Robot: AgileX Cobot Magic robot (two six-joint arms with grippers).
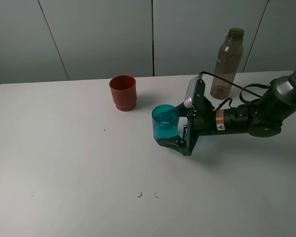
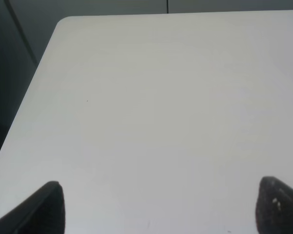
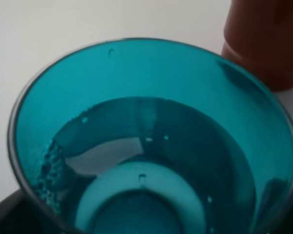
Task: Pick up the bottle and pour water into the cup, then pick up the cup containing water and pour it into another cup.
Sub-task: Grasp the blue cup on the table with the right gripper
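– So, where is the teal tumbler (image 1: 165, 123) sitting?

– Upright on the white table (image 1: 64, 163), right of the middle, with the right gripper (image 1: 175, 131) reaching in from the right and low to the surface. Its fingers are spread wide on either side of the tumbler – one lies by the base on the near side, the other is behind the cup.

– Are they pressing it?

– Not that I can see; they stand spread apart and the cup rests on the table. The right wrist view looks straight down into it: some water (image 3: 136, 195) at the bottom, small bubbles along the wall.

– And the other things?

– The red cup (image 1: 123, 92) stands upright to the tumbler's left and further back, apart from it. The smoky grey-brown bottle (image 1: 227, 64) stands upright near the back edge, behind the right arm, uncapped.

– What about the left gripper (image 2: 158, 207)?

– Only its two dark fingertips (image 2: 46, 209) show – far apart, nothing between them, bare tabletop below.
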